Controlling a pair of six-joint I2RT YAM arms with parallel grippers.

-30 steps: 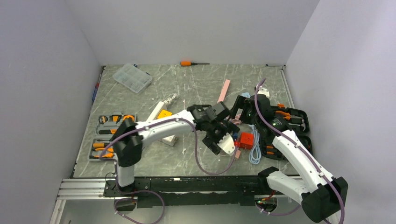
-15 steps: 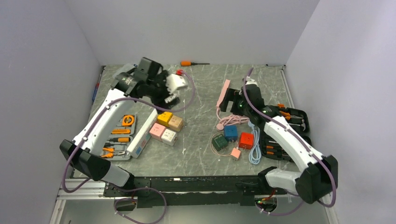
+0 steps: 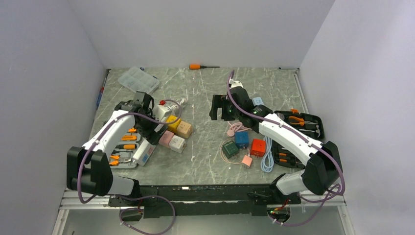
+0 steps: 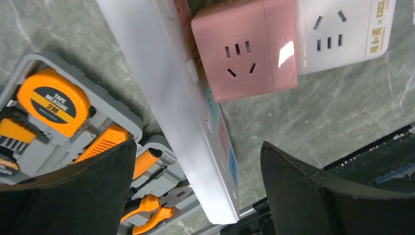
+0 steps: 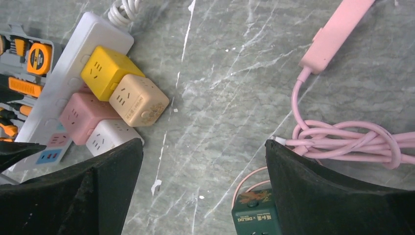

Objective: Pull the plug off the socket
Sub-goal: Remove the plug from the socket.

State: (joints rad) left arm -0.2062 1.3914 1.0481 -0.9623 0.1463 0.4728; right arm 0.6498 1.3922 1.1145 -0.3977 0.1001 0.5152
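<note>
Top external: no plug pulled yet. Socket (image 3: pixel 145 152) at left of worktop (image 3: pixel 205 161), beside tool tray (image 3: pixel 110 159); pink cube plug (image 4: pixel 244 49) plus three more cubes plugged in. Left end effector (image 4: pixel 198 181) released, empty, above socket's near end. Right end effector (image 5: pixel 203 186) released, empty, mid-worktop. Remaining: grasp plug, brace socket, pull.

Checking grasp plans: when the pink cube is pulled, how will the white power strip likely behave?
The power strip looks rigid and seems to lie loose on the smooth tabletop, so it would probably drag along. The pink cube has glossy faces that may slip.
</note>
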